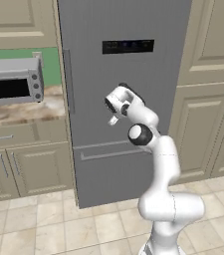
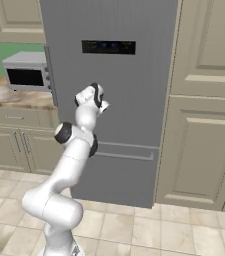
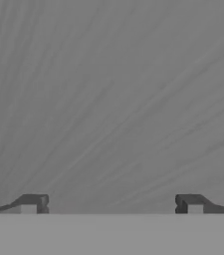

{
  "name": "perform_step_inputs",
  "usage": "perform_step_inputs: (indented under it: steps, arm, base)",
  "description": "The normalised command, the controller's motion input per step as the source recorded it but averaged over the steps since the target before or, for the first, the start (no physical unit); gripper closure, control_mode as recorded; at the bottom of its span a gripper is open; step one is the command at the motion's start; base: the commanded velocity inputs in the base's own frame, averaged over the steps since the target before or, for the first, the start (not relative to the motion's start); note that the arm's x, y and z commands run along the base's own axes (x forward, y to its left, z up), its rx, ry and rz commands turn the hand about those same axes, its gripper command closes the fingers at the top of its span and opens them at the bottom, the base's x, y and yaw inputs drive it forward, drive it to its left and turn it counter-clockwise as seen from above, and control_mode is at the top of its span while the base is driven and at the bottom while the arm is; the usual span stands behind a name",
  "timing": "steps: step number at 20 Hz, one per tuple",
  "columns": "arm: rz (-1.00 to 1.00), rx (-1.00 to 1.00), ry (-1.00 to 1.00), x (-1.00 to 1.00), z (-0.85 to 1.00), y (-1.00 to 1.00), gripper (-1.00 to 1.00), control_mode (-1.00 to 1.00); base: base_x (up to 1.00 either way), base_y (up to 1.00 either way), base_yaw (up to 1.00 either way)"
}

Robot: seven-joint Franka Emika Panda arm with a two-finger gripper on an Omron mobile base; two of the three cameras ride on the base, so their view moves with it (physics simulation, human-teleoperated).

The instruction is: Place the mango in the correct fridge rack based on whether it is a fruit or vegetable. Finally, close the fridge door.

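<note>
While the fridge door (image 1: 123, 99) appears shut, the mango cannot be seen, so its place is unknown. With the gripper (image 3: 111, 204) spread wide, empty and close to the panel, a scrape could be caused if it is driven further forward.

Fridge door (image 1: 123, 89) brushed matt grey metal; countertop (image 1: 29, 110) glossy mottled stone
</note>
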Motion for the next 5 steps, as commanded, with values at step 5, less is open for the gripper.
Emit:
perform_step_inputs:
  steps: [5]
  arm:
    - [-0.05, -0.15, 0.58, 1.00, -0.13, 0.69, -1.00, -1.00]
  base:
    - [0.00, 0.00, 0.00]
